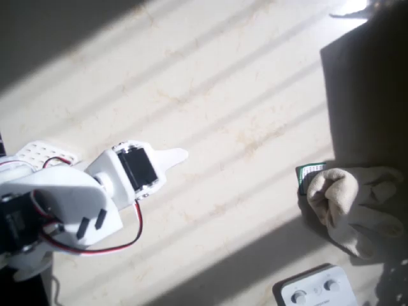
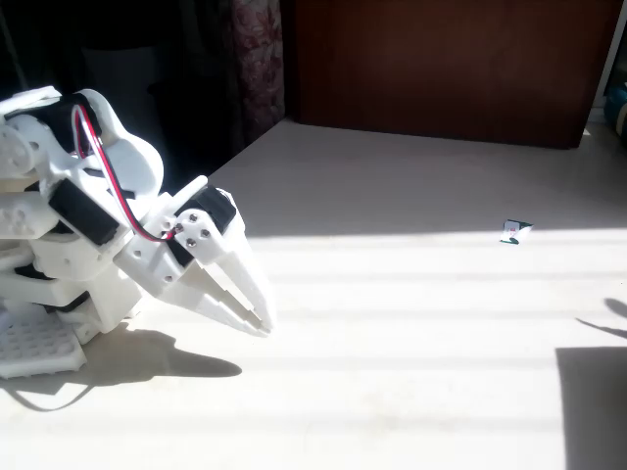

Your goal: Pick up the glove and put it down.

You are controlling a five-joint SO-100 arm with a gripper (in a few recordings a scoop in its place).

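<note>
Overhead view: the white two-finger end effector (image 1: 173, 157) is sitting at the left of the frame, well apart from the soft beige fabric glove (image 1: 352, 205) lying at the right edge.

Fixed view from the side is showing the end effector (image 2: 257, 315) tilting down toward the pale, sunlit desk (image 2: 411, 323), its two tapered fingers lying close together with only a thin slit between them, nothing held. The glove is resting in lumpy folds beside a small green-and-white card (image 1: 308, 174), with a white box with two round knobs (image 1: 315, 290) just below it. Risk, as I judge it: the reach is looking long, so the fingers may end up pinching only a loose fold and letting it slip, or dragging the card along.
</note>
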